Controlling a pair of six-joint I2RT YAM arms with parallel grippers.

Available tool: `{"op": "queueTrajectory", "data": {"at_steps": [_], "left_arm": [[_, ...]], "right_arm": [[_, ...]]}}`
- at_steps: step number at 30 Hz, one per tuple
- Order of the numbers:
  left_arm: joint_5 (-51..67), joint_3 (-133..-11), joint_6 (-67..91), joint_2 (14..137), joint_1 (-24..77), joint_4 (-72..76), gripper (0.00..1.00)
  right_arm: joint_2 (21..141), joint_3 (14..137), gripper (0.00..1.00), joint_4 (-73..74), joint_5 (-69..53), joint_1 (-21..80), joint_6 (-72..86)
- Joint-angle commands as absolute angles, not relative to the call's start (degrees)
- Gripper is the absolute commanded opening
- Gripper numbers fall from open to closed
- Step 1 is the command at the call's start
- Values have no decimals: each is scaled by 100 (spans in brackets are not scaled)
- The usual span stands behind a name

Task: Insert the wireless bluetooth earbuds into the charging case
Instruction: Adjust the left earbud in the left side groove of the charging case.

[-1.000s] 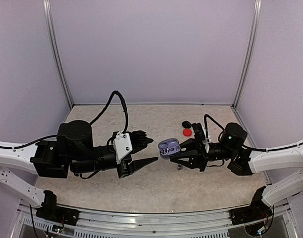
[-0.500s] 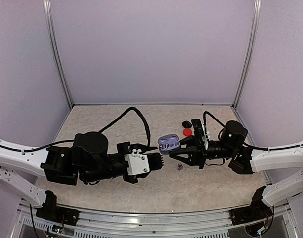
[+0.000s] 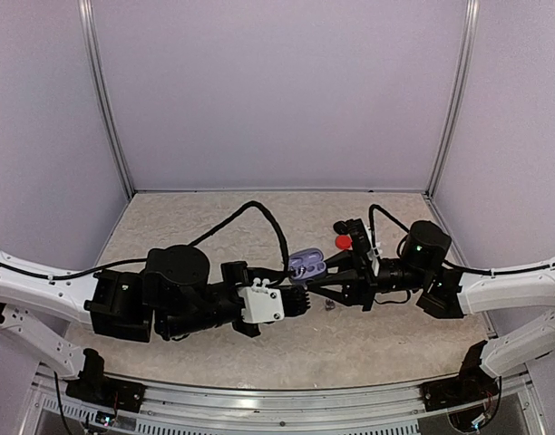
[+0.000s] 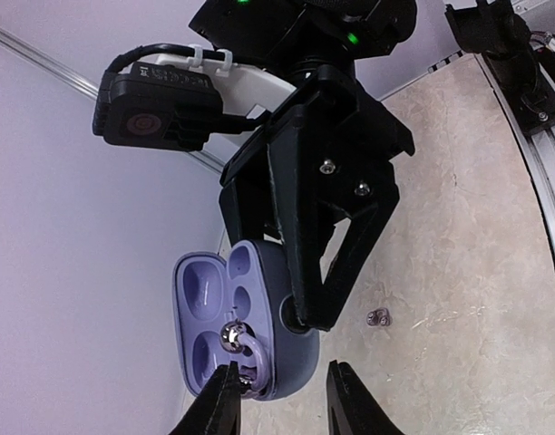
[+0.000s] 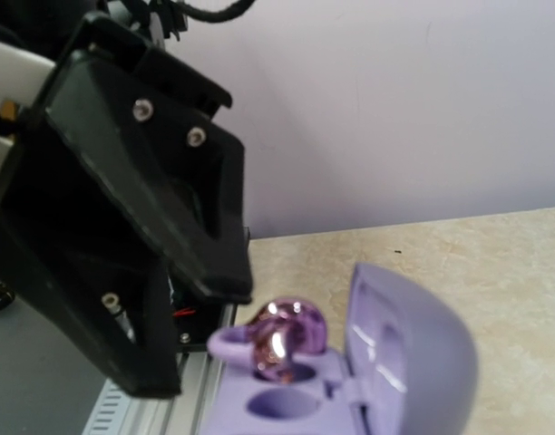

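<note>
Two left fingers (image 4: pixel 216 406) stand a little apart at the lower rim of an open charging case (image 4: pixel 291 362), their tips pointing up at it in the left wrist view. One tip appears to touch the pale loop of a lilac earbud (image 4: pixel 234 343). The other tip stands clear of the bud, beside the case's rounded shell, so the pair is spread rather than pinched on anything.

The earbud has a shiny chrome tip and a curved lilac loop. It sits at the mouth of a well in the case's base with its head standing proud, and the well next to it shows as a hollow. The case is pale purple and pebble-shaped, with its lid hinged back.

The right fingers (image 4: pixel 300 263) clamp the case's shell from both sides. They hold it up off the tabletop (image 3: pixel 214 217), with its open face turned toward the left fingers.

Behind its fingers, the left arm (image 3: pixel 178 290) is stretched out well above the tabletop, wrist level, with a black cable arching over it. The right arm (image 3: pixel 427 254) reaches in from the other side, forearm about level, and the two meet near the middle.

A small silver bud (image 3: pixel 329 304) lies on the tabletop near the case. A red disc (image 3: pixel 343 242) and a black rounded object lie just behind the right fingers.
</note>
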State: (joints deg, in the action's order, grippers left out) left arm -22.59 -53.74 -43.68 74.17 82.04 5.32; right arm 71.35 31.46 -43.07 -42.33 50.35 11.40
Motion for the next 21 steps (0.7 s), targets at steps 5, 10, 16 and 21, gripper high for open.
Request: {"op": "queueTrajectory", "data": {"at_steps": [5, 10, 16, 21], "left_arm": [[-2486, -5573, -4554, 7529, 8253, 861, 31], [-2639, -5559, -4644, 7540, 8251, 964, 27], [-2683, -5555, -4640, 7516, 8253, 991, 21], [-2621, -5555, -4590, 7456, 8253, 963, 15]], "right_arm": [[7058, 3313, 2, -4248, -4175, 5174, 1012], [7061, 3339, 2, -4193, -4181, 5227, 940], [7061, 3331, 2, -4159, -4175, 5247, 905], [7066, 3339, 2, -4131, -4166, 5256, 880]]}}
